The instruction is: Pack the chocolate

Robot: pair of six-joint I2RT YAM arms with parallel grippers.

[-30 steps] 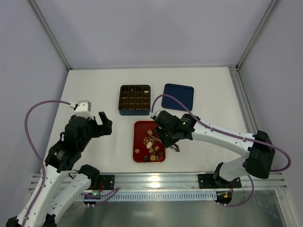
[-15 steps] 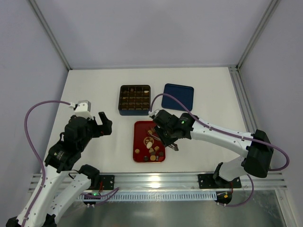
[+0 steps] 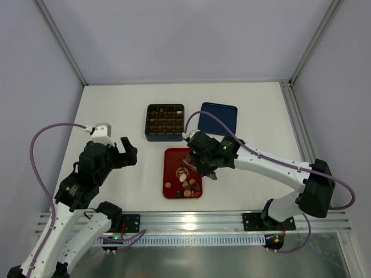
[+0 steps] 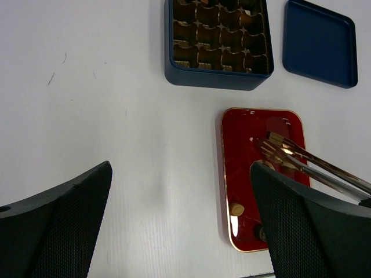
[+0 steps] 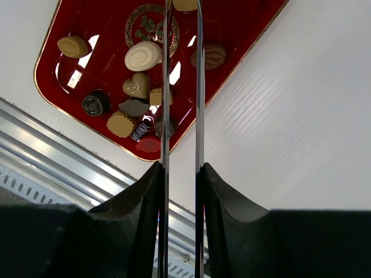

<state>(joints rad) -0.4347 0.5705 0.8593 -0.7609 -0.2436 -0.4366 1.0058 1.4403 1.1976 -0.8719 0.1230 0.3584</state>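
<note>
Jaws wide apart on the left gripper (image 4: 181, 174), nothing between the two black fingers (image 4: 64, 226), hovering over the white table (image 4: 116, 116) left of the red tray (image 4: 237, 174). Much narrower on the right gripper (image 5: 183, 7): two thin metal blades (image 5: 165, 87) nearly parallel, reaching out over the tray. One tan piece between their tips at the very top edge of the right wrist view, cut off there, so no telling whether pinched or only bracketed. Rest of the chocolate (image 5: 143, 55) loose on the tray, mostly bunched toward its near end: a cream oval by the left blade, a tan heart (image 5: 136, 87) just below it, a dark round piece (image 5: 95, 103) further left, a tan oval (image 5: 73, 46) near the tray's rim, a ribbed tan one (image 5: 214, 55) on the other side of the blades. Beyond the tray, apart from it, the dark blue box (image 4: 214, 80) with its brown grid insert. Contents of the cells too small and dim to make out. Blue lid (image 4: 319, 43) flat on the table just right of the box, not touching it.
</note>
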